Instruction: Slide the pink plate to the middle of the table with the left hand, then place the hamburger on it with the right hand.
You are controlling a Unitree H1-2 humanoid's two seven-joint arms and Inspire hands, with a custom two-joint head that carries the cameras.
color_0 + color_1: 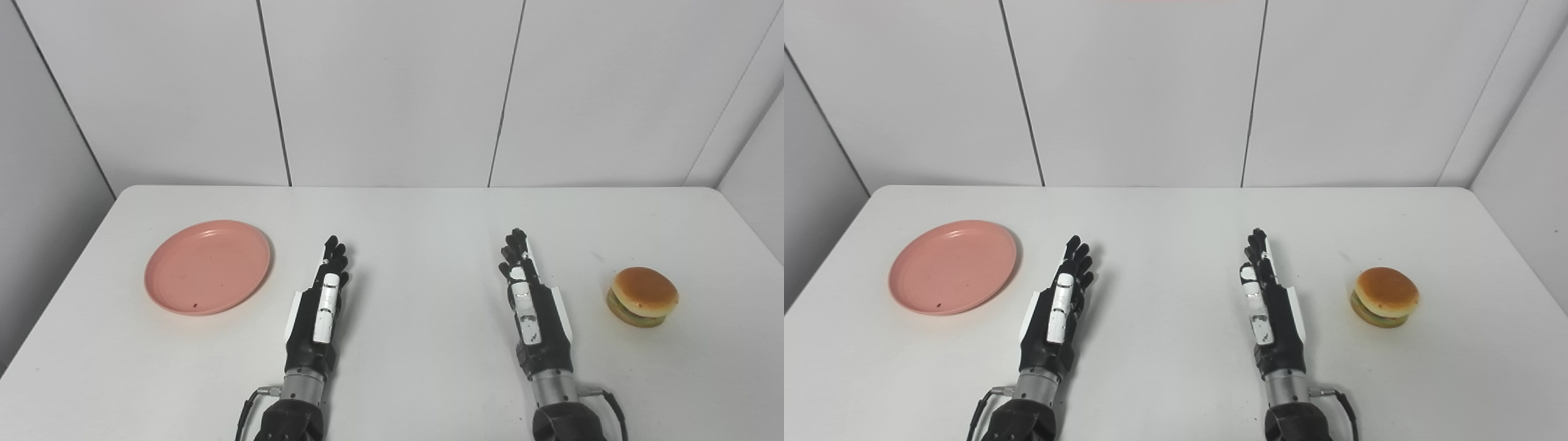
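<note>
Nothing done yet when you looked. Plate sat left on the table, empty; hamburger far right. Left hand and right hand lay between them, fingers straight and loosely apart, holding nothing. Both steps remained. Neither view added anything the other lacked.

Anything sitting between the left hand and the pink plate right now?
Nothing: only bare white table lies between the left hand and the pink plate, as both eye views show.
</note>
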